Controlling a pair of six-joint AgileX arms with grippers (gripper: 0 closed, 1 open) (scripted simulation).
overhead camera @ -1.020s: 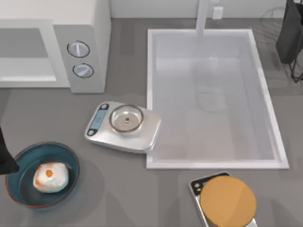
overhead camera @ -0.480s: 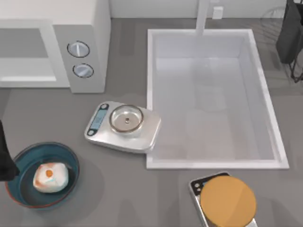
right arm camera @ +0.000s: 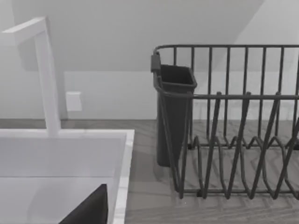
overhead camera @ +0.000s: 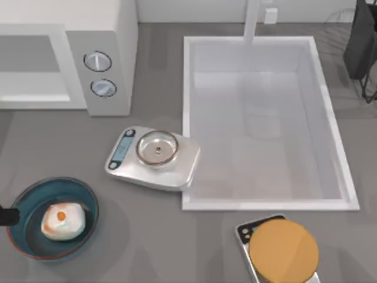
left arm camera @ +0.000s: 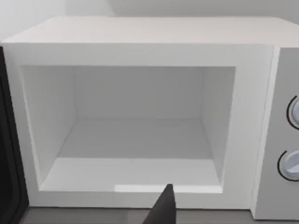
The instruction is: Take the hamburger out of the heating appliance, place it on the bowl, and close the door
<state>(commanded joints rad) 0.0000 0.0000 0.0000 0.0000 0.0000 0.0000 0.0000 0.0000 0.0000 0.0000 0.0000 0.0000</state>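
Your small pale cream hamburger [overhead camera: 62, 221] with its orange spot sits inside the round deep-blue bowl [overhead camera: 26, 199] at the table's 8 o'clock. The big white boxy microwave [left arm camera: 140, 42] at 10 o'clock stands empty, cavity exposed. Your left gripper [overhead camera: 7, 216] pokes in at 9 o'clock, just beside the bowl; I cannot tell its grip

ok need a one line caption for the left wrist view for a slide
Open, empty microwave seen head-on, door swung aside and two dials at the edge.
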